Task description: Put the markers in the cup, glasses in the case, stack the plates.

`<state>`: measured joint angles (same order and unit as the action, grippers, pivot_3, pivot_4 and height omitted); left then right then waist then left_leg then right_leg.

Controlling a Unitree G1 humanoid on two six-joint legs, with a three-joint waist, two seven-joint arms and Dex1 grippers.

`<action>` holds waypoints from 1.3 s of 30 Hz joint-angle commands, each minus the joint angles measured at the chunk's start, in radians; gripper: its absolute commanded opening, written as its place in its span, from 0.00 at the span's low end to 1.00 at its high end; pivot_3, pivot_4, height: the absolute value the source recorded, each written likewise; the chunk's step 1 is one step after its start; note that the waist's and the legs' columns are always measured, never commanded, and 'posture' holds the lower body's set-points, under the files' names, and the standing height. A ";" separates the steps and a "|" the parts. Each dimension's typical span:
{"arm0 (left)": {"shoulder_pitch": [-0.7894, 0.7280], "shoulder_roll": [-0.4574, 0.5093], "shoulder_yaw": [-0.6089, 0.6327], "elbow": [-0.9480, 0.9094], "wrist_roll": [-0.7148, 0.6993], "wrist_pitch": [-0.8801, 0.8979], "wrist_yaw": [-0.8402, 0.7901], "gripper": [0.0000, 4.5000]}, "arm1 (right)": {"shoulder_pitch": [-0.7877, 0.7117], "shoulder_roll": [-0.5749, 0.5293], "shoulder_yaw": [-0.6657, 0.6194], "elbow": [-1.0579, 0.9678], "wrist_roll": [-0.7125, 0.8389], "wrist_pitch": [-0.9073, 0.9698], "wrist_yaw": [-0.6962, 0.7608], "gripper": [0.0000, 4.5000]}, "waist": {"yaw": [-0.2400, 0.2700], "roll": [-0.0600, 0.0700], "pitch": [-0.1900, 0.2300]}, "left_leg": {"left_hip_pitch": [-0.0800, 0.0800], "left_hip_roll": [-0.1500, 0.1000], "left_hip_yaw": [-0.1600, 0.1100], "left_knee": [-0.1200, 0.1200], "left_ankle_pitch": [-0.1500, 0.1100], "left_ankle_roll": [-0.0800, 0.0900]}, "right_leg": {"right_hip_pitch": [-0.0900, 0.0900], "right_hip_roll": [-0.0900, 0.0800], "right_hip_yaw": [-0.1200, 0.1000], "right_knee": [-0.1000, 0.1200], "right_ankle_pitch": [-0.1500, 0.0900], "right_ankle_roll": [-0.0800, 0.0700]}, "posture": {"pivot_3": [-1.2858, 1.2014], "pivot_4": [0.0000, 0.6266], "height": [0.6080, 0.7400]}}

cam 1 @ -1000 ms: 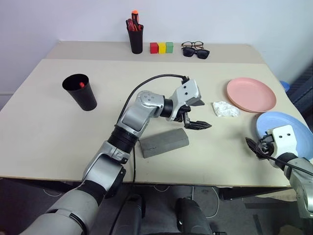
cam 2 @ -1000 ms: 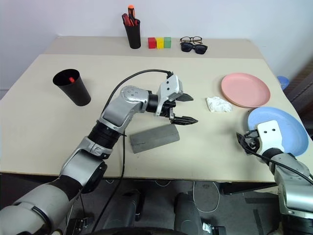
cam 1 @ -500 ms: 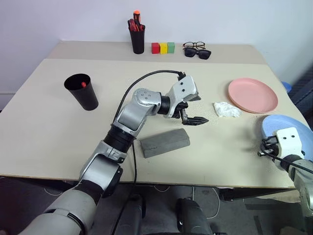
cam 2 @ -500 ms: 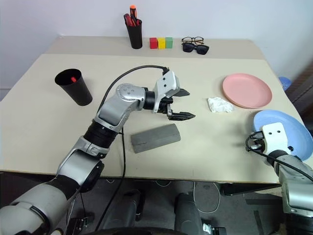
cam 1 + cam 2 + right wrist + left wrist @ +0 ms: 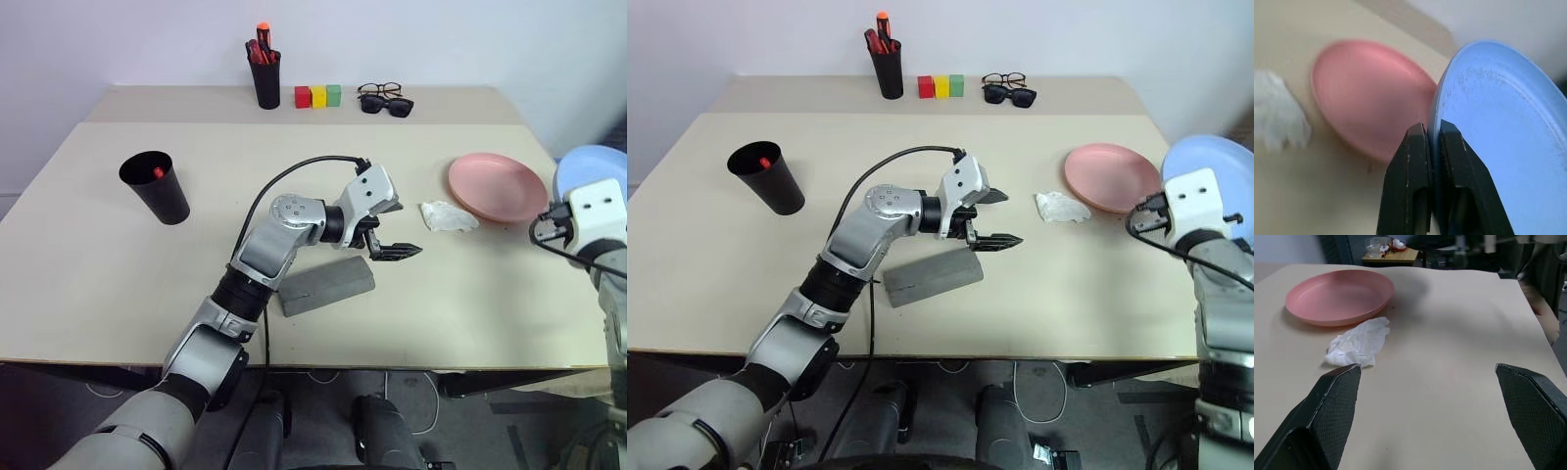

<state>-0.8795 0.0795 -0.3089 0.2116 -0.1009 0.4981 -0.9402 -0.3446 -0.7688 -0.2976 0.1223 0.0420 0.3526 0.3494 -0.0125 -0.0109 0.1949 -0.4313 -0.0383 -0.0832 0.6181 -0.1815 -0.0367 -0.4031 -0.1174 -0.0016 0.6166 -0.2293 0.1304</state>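
Blue plate (image 5: 1498, 142) sits pinched by its rim in my right end effector (image 5: 1434, 132), the two black fingers (image 5: 1410, 161) pressed onto the edge; in the head views the plate (image 5: 1215, 162) is lifted off the surface (image 5: 118, 284), tilted up on edge behind my right wrist, just beside the pink plate (image 5: 498, 186), which lies flat near the right end. A crumpled white tissue (image 5: 449, 216) lies just beside the pink plate, toward the middle.

My left end effector (image 5: 394, 229) hangs over the middle of the surface with its fingers (image 5: 1334, 401) spread wide and nothing between them, pointing toward the tissue. The grey felt glasses case (image 5: 327, 286) lies flat under my left forearm, flap closed as far as I can tell.

The wide black cup (image 5: 157, 186) stands upright on the left part, with a red-capped marker (image 5: 159, 173) inside. At the far edge stand a black pen holder (image 5: 265, 80) full of red-orange markers, three small blocks (image 5: 317, 96) in red, yellow and green, and two pairs of eyewear (image 5: 384, 99) lying together: clear-lens glasses behind dark sunglasses.
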 commanded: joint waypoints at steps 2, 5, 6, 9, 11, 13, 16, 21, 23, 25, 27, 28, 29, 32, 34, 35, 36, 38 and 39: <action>0.018 0.017 0.012 -0.085 -0.013 0.028 0.038 1.00 | -0.220 0.002 0.111 0.291 -0.063 -0.194 0.035 0.01 | -0.001 0.000 0.000 | 0.000 0.000 0.000 0.000 0.000 0.000 | 0.000 0.000 0.000 0.000 0.000 0.000 | 0.52 0.24 1.00; 0.053 0.045 0.027 -0.146 -0.014 0.074 0.076 1.00 | -0.438 0.056 0.205 0.583 -0.112 -0.352 0.056 0.01 | -0.023 0.002 0.001 | 0.004 0.000 0.002 -0.002 0.000 0.000 | 0.000 0.000 0.003 0.001 0.001 0.000 | 0.52 0.24 1.00; 0.064 0.057 0.032 -0.165 -0.015 0.087 0.085 1.00 | -0.485 0.071 0.221 0.651 -0.120 -0.389 0.061 0.01 | -0.027 0.002 0.001 | 0.004 0.000 0.002 -0.003 0.000 0.000 | 0.001 0.000 0.003 0.001 0.001 0.000 | 0.52 0.24 1.00; 0.101 0.086 0.047 -0.223 -0.020 0.132 0.117 1.00 | -0.610 0.121 0.261 0.842 -0.143 -0.496 0.073 0.16 | -0.031 0.002 0.001 | 0.005 0.000 0.001 -0.005 0.001 -0.001 | 0.001 0.001 0.003 0.002 0.000 0.002 | 0.52 0.24 1.00; 0.122 0.100 0.055 -0.260 -0.028 0.160 0.138 1.00 | -0.664 0.146 0.280 0.932 -0.158 -0.549 0.069 0.36 | -0.031 0.002 0.001 | 0.005 0.000 0.001 -0.005 0.001 -0.001 | 0.000 0.001 0.003 0.003 0.000 0.002 | 0.52 0.24 1.00; 0.141 0.111 0.065 -0.295 -0.037 0.191 0.164 1.00 | -0.692 0.166 0.294 0.979 -0.169 -0.585 0.061 0.57 | -0.029 0.002 0.001 | 0.005 0.000 0.001 -0.005 0.001 -0.001 | 0.000 0.001 0.003 0.003 0.000 0.002 | 0.52 0.24 1.00; 0.158 0.129 0.082 -0.322 -0.050 0.219 0.185 1.00 | -0.693 0.178 0.286 0.986 -0.153 -0.612 0.075 0.67 | -0.024 0.002 0.001 | 0.005 -0.001 0.001 -0.005 0.001 -0.001 | 0.001 0.001 0.003 0.003 0.000 0.002 | 0.52 0.24 1.00; 0.180 0.165 0.117 -0.335 -0.091 0.208 0.184 1.00 | -0.555 0.184 0.244 0.799 -0.041 -0.533 0.239 0.67 | -0.027 0.002 0.001 | 0.005 -0.001 0.000 -0.005 0.001 -0.001 | 0.001 0.001 0.003 0.003 0.000 0.002 | 0.52 0.24 1.00; 0.192 0.167 0.144 -0.339 -0.123 0.208 0.182 1.00 | -0.484 0.184 0.230 0.694 -0.008 -0.473 0.260 0.67 | -0.028 0.002 0.001 | 0.006 -0.001 0.000 -0.005 0.001 -0.001 | 0.002 0.001 0.003 0.003 0.000 0.002 | 0.52 0.24 1.00; 0.211 0.182 0.149 -0.343 -0.131 0.201 0.181 1.00 | -0.376 0.181 0.215 0.539 0.040 -0.388 0.297 0.67 | -0.028 0.002 0.001 | 0.006 -0.001 0.000 -0.005 0.001 -0.001 | 0.002 0.001 0.003 0.003 0.000 0.002 | 0.52 0.24 1.00; 0.221 0.192 0.156 -0.341 -0.140 0.197 0.182 1.00 | -0.282 0.182 0.208 0.405 0.068 -0.311 0.308 0.67 | -0.027 0.002 0.001 | 0.006 -0.001 -0.001 -0.005 0.001 -0.001 | 0.002 0.001 0.003 0.004 0.000 0.002 | 0.52 0.24 1.00; 0.225 0.195 0.156 -0.344 -0.146 0.198 0.182 1.00 | -0.245 0.183 0.203 0.354 0.080 -0.278 0.309 0.67 | -0.027 0.002 0.001 | 0.006 -0.001 -0.001 -0.004 0.001 -0.001 | 0.002 0.001 0.003 0.004 0.000 0.002 | 0.52 0.24 1.00; 0.227 0.200 0.155 -0.344 -0.151 0.197 0.181 1.00 | -0.223 0.185 0.201 0.317 0.087 -0.251 0.308 0.67 | -0.026 0.002 0.001 | 0.006 -0.001 -0.001 -0.004 0.001 -0.001 | 0.002 0.001 0.003 0.005 0.000 0.002 | 0.52 0.24 1.00; 0.228 0.209 0.147 -0.336 -0.154 0.190 0.176 1.00 | -0.171 0.193 0.197 0.272 0.093 -0.216 0.284 0.67 | -0.031 0.002 0.001 | 0.006 -0.001 0.000 -0.003 0.001 -0.001 | 0.002 0.001 0.003 0.005 0.000 0.002 | 0.52 0.24 1.00; 0.221 0.211 0.146 -0.325 -0.152 0.185 0.176 1.00 | -0.160 0.202 0.194 0.298 0.089 -0.217 0.263 0.67 | -0.030 0.002 0.001 | 0.007 -0.001 0.000 -0.003 0.001 -0.001 | 0.002 0.001 0.003 0.005 0.000 0.002 | 0.52 0.24 1.00; 0.214 0.209 0.149 -0.320 -0.154 0.187 0.179 1.00 | -0.164 0.206 0.195 0.327 0.083 -0.227 0.253 0.67 | -0.030 0.002 0.001 | 0.008 0.000 0.000 -0.003 0.001 -0.001 | 0.003 0.001 0.003 0.005 0.000 0.002 | 0.52 0.24 1.00; 0.208 0.209 0.152 -0.316 -0.158 0.187 0.180 1.00 | -0.171 0.212 0.197 0.350 0.078 -0.234 0.245 0.67 | -0.029 0.002 0.001 | 0.008 0.000 0.000 -0.003 0.001 -0.001 | 0.003 0.001 0.003 0.005 0.000 0.002 | 0.52 0.24 1.00; 0.206 0.214 0.148 -0.318 -0.158 0.187 0.180 1.00 | -0.189 0.223 0.203 0.406 0.062 -0.255 0.218 0.67 | -0.027 0.002 0.001 | 0.008 0.000 0.000 -0.003 0.001 -0.001 | 0.003 0.001 0.003 0.004 0.000 0.002 | 0.52 0.24 1.00; 0.209 0.218 0.144 -0.324 -0.158 0.188 0.181 1.00 | -0.199 0.229 0.205 0.429 0.057 -0.266 0.207 0.67 | -0.027 0.002 0.001 | 0.008 0.000 0.000 -0.003 0.001 -0.001 | 0.003 0.001 0.003 0.004 0.000 0.002 | 0.52 0.24 1.00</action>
<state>-0.6480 0.2898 -0.1734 -0.0865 -0.2493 0.7061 -0.7598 -0.5123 -0.5454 -0.0836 0.5359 0.1127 0.1146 0.5804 -0.0396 -0.0086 0.1960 -0.4238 -0.0388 -0.0832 0.6150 -0.1805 -0.0382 -0.3998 -0.1166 0.0017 0.6206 -0.2293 0.1321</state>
